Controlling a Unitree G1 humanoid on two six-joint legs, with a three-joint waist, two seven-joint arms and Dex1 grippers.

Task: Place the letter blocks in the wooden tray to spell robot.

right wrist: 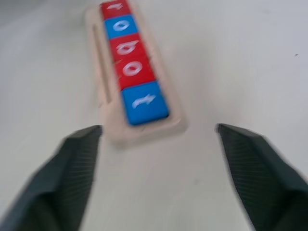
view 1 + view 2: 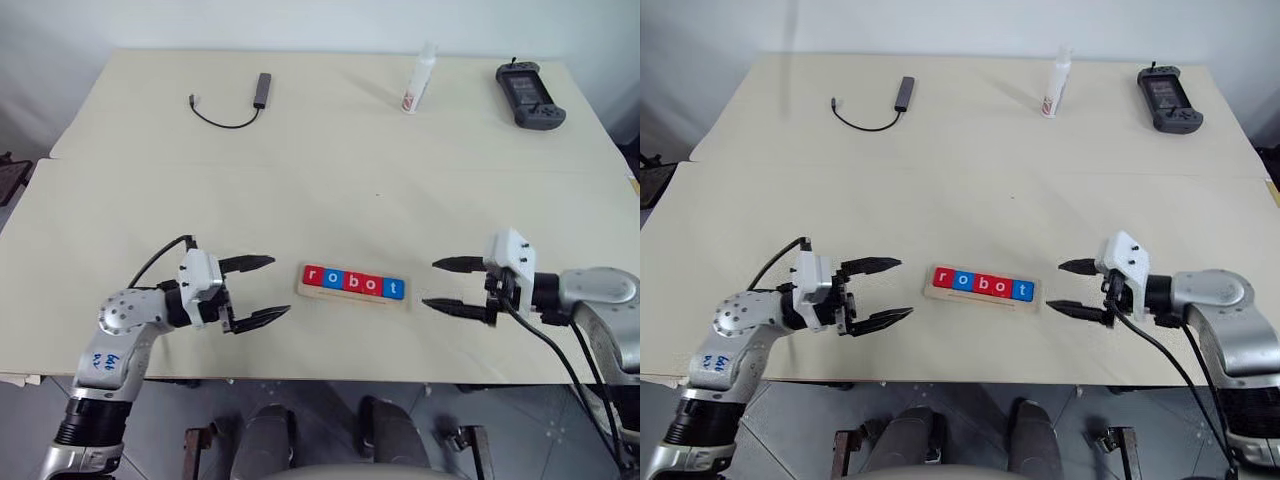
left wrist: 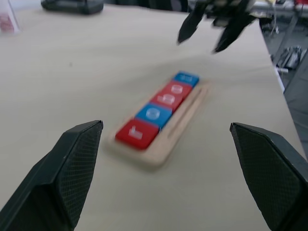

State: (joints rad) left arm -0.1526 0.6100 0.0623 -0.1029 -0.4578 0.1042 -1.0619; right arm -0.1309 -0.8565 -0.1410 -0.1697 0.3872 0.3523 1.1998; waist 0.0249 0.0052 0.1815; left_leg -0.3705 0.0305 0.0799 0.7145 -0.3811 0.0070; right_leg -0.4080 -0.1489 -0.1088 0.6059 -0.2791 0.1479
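While the five letter blocks [image 2: 355, 283] sit side by side in the wooden tray [image 2: 352, 296], reading r, o, b, o, t in red, blue, red, red, blue, both arms flank it near the front of the pale surface [image 2: 320, 170]. Left gripper [image 2: 262, 290]: fingers spread wide, holding nothing, just apart from the tray's r end. Right gripper [image 2: 444, 284]: fingers spread wide, empty, beside the t end.

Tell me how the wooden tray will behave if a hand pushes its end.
The wooden tray looks flat and low, so it would probably slide, not tip. Pale and thin, it is likely light. The letter blocks sit loose, so they may shift.
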